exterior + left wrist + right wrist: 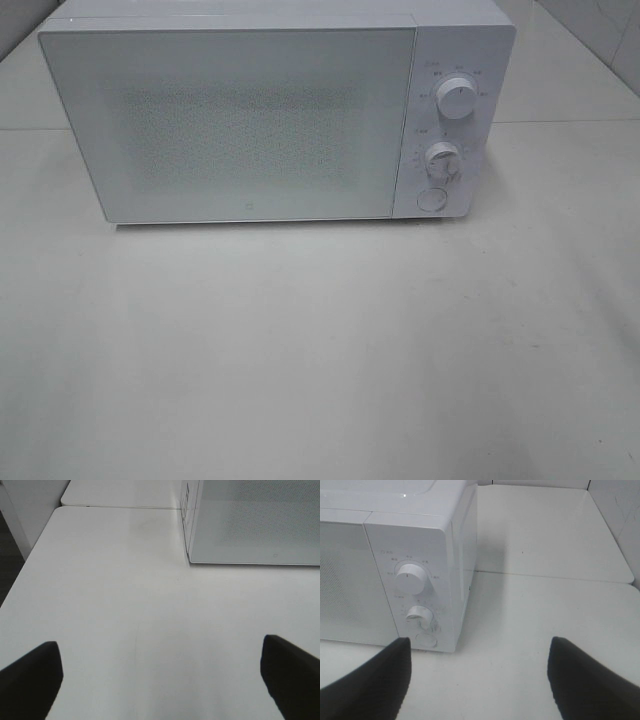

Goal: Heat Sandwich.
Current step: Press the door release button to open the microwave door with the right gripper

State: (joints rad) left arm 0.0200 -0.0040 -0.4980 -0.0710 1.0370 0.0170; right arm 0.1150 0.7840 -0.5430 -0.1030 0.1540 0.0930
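While the white microwave (250, 120) stands shut on the tabletop (320, 350) and the sandwich shows in no view, left fingers (30, 680) and right fingers (375, 685) hang spread, empty; step reads as door-opening, next likely a press on the round button (432, 200).

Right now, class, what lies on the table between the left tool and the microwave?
Nothing. In the left wrist view only bare white table runs from the open left tool to the microwave.
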